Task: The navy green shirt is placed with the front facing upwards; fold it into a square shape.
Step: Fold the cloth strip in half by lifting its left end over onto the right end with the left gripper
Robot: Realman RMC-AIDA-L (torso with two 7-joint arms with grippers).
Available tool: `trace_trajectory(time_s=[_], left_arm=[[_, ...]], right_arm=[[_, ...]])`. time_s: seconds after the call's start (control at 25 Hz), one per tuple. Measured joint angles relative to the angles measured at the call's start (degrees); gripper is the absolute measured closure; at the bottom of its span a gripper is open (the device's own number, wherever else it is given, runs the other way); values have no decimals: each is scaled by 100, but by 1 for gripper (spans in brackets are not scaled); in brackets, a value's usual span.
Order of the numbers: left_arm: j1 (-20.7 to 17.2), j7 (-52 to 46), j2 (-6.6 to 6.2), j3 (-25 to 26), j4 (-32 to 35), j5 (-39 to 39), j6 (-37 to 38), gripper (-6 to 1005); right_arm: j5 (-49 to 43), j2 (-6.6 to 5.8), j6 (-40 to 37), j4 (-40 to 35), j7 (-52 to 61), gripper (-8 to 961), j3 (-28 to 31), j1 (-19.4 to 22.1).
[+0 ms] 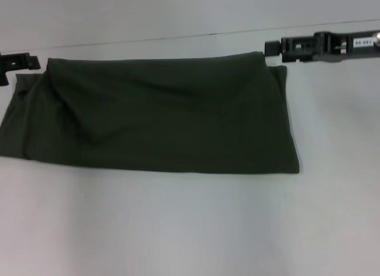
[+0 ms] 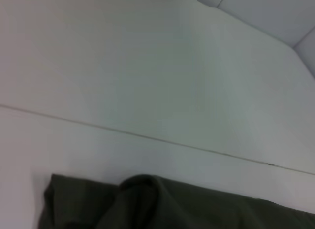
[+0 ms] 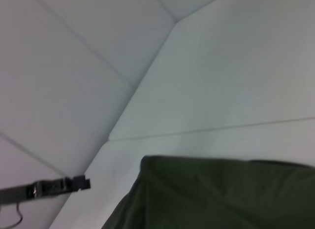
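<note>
Now, as things lie
Shirt: the navy green shirt (image 1: 160, 116) lies folded into a wide rectangle on the white table (image 1: 190, 228), no print showing
Left hand: my left hand (image 1: 27, 62) sits at the shirt's far left corner; fingers open
Right hand: my right hand (image 1: 274, 47) sits at the far right corner; grip, I cannot tell

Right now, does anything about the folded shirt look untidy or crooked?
Yes. The navy green shirt is folded into a wide band, but its left end is bunched and creased, and a lower layer sticks out at the right far corner. The left gripper and right gripper are at its far corners.
</note>
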State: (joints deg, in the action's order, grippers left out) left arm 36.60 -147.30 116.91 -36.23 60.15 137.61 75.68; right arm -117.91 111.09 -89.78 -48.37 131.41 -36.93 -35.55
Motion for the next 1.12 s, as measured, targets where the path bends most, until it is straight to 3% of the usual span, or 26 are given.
trace_trajectory(time_s=[0.04, 0.16, 0.48, 0.76, 1.12], left_arm=[[-58, 0, -36, 4, 8, -81, 98, 47], [-193, -10, -130, 9, 28, -202, 410, 47], [-379, -12, -318, 354, 32, -62, 1197, 47], [-361, -99, -327, 419, -6, 577, 1402, 47], [-359, -85, -328, 423, -201, 754, 1258, 47]], right_arm=[[-14, 0, -67, 0, -40, 239, -9, 11], [-39, 10, -253, 2, -116, 33, -15, 86], [-36, -21, -676, 3, -81, 14, 27, 285], [-155, -130, -730, 3, 56, 17, 2, 328], [-397, -98, -735, 11, 70, 21, -21, 334]])
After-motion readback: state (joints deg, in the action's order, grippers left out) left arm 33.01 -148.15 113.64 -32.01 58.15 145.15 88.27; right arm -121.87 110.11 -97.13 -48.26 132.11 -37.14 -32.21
